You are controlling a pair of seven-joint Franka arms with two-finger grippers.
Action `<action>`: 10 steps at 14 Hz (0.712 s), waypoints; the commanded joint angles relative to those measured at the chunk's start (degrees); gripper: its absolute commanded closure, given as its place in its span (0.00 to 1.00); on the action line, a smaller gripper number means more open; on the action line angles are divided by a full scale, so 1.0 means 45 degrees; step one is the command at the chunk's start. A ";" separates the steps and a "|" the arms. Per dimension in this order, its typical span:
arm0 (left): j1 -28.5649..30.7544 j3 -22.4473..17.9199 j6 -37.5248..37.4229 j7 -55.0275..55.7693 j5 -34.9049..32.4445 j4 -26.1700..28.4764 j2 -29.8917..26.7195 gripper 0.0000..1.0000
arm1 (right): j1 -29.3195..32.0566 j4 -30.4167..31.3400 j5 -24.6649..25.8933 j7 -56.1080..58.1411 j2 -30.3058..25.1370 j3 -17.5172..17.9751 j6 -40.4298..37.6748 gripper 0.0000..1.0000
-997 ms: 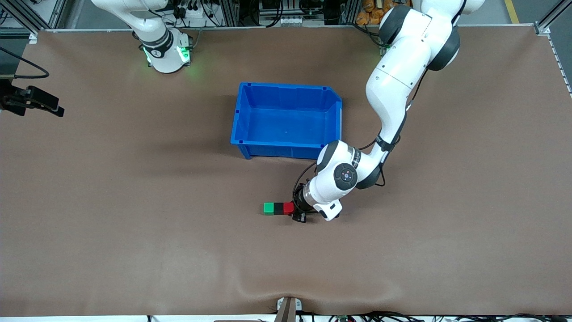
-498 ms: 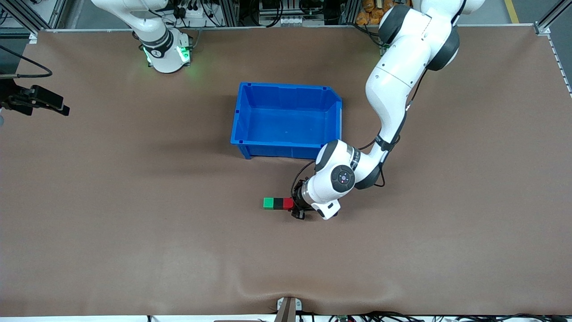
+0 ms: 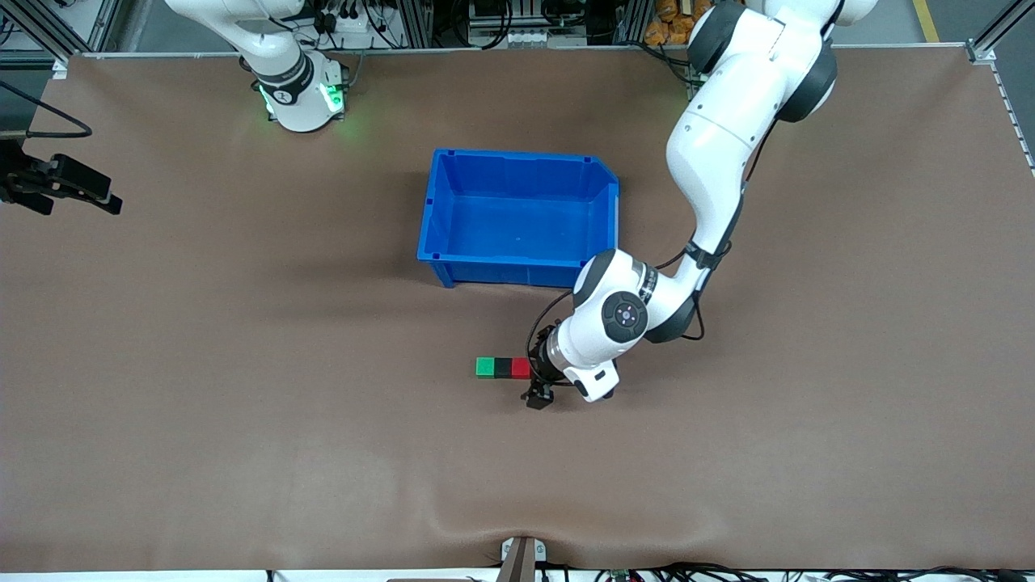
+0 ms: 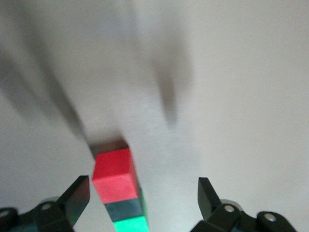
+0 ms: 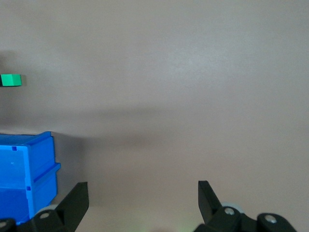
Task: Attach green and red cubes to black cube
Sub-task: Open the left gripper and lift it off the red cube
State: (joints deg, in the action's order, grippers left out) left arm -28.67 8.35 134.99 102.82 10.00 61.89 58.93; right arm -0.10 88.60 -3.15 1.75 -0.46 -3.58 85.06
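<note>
On the brown table, nearer to the front camera than the blue bin, the green cube (image 3: 485,368), black cube (image 3: 503,369) and red cube (image 3: 521,369) lie touching in one straight row, black in the middle. My left gripper (image 3: 537,377) is low at the row's red end and stands open. In the left wrist view its fingers (image 4: 79,192) flank the red cube (image 4: 113,176) with a gap on each side, and the black cube (image 4: 126,209) and green cube (image 4: 131,224) follow it. My right gripper (image 3: 101,196) waits open over the right arm's end of the table, with nothing between its fingers (image 5: 77,195).
The blue bin (image 3: 517,267) stands empty in the middle of the table, close to the left arm's wrist. The right wrist view shows a corner of the bin (image 5: 29,164) and the green cube (image 5: 10,80) far off.
The left gripper has opened and let go of the red cube. Before that the row of cubes slid a little away from the front camera. The right gripper barely shifted.
</note>
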 commanded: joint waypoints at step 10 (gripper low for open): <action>0.0864 -0.0040 -0.2847 -0.4623 -0.1187 0.0212 -0.2526 0.00 | -0.0349 -0.0099 0.0016 -0.0233 0.0200 -0.0005 0.0258 0.00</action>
State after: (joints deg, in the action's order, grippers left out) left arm -25.01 7.97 125.35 84.49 5.71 61.68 50.97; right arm -2.03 88.60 -3.09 1.60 0.45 -3.81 86.34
